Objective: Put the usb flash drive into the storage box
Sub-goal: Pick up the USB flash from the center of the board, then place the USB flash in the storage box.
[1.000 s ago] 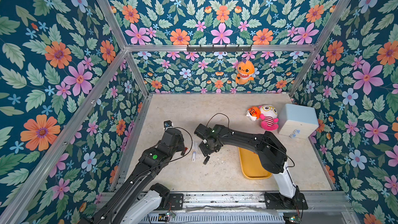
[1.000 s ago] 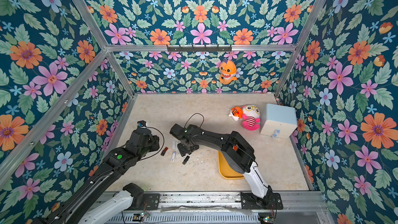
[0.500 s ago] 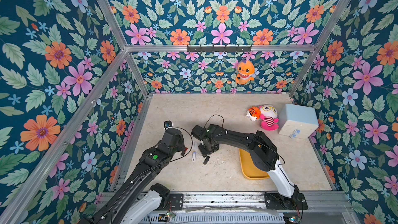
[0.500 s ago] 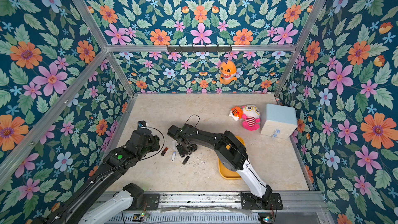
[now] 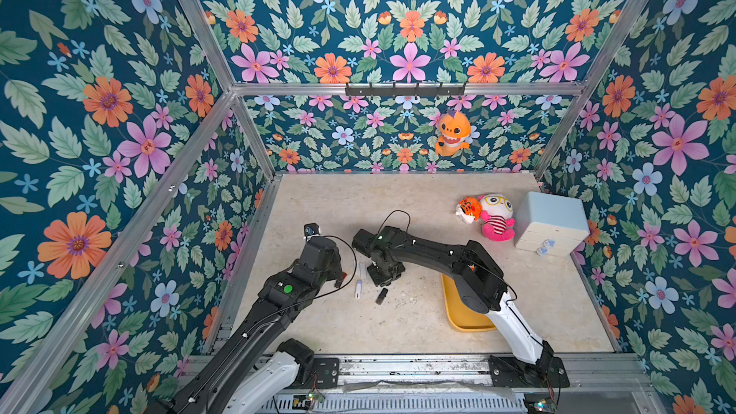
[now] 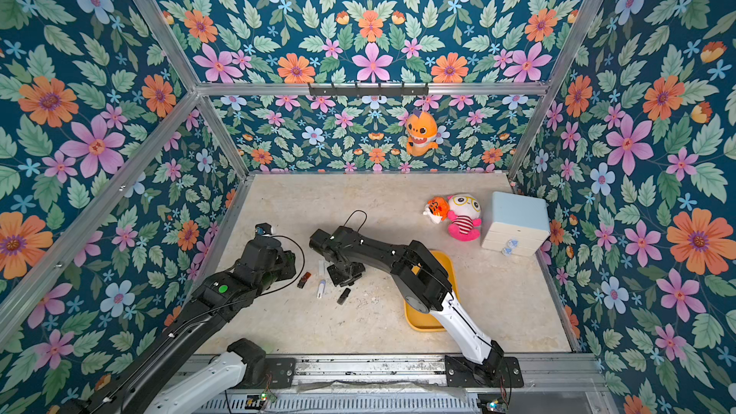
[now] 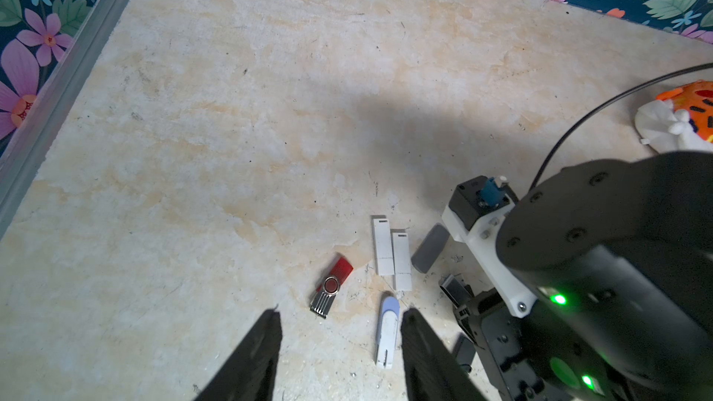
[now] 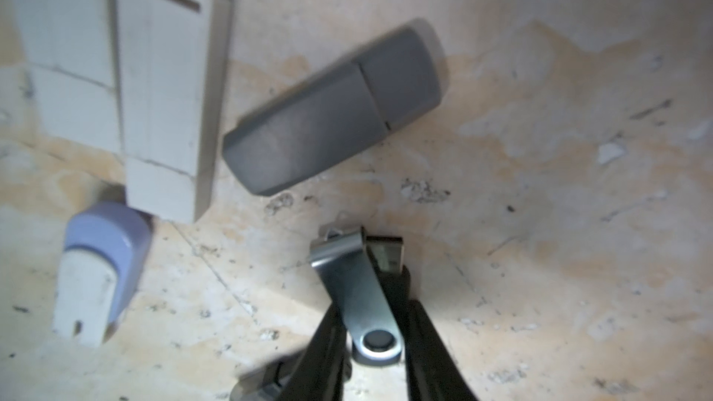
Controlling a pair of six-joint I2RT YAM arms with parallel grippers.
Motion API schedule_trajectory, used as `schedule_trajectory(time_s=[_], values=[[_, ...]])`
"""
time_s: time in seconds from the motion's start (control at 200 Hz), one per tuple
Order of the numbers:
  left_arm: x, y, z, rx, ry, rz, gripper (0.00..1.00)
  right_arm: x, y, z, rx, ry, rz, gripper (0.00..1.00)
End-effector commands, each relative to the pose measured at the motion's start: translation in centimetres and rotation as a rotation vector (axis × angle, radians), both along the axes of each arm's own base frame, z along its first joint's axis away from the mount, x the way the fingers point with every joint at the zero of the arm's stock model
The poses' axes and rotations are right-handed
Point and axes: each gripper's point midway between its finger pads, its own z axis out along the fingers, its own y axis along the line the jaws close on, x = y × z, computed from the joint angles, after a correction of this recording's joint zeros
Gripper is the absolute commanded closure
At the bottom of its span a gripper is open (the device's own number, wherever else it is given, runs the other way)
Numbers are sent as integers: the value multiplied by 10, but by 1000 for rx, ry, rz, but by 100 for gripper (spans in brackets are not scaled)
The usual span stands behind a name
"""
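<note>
Your silver swivel usb flash drive (image 8: pixel 357 291) sits between the fingers of the right gripper (image 8: pixel 372 295), which are still closing on it. You cannot tell from these views whether it is clear of the table (image 5: pixel 358 201). The drive is not in the storage box (image 5: pixel 458 314): that yellow tray lies off to the right, partly under your right arm's elbow and apart from the gripper.

Just beside the silver drive lies a grey drive (image 8: pixel 332 109), and next to that 2 white drives (image 7: pixel 383 244) lie side by side, touching. A white and lilac drive (image 7: pixel 387 331) lies at their end. In both top views a black drive (image 5: pixel 381 295) lies alone, a little nearer the arm bases.

Your left gripper (image 7: pixel 343 312) hangs over the table with its fingers about half open and nothing held. The white and lilac drive lies just inside 1 finger, and a red swivel drive (image 7: pixel 332 287) lies just ahead of the gap.
</note>
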Motion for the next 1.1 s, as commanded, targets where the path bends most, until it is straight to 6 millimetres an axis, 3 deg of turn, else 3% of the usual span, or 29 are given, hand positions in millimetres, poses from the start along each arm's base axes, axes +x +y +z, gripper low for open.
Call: schedule_trajectory(time_s=[0.0,0.21,0.405,0.525,0.635,0.695,0.71,0.855,0.98,1.095], values=[[3,2,3,5,-18,12,45,1,4,-4,14,5,-14,80],[3,1,3,2,-18,11,44,6,4,11,59,-43,-16,95],[4,-2,-3,7,5,1,44,18,-15,66,121,-154,-55,97],[5,-4,-6,10,17,-8,44,25,-52,98,177,-188,-145,97],[6,-8,-9,7,30,-23,44,28,-104,114,205,-211,-256,97],[6,-11,-12,6,41,-37,44,26,-137,110,185,-203,-317,97],[6,-11,-12,6,43,-39,44,26,-145,119,202,-219,-334,97],[7,-18,-19,1,71,-69,44,11,-210,96,167,-184,-477,97],[7,-23,-22,-10,87,-89,44,2,-234,68,133,-123,-537,97],[6,-27,-24,-23,91,-106,44,3,-238,51,87,-103,-532,97]])
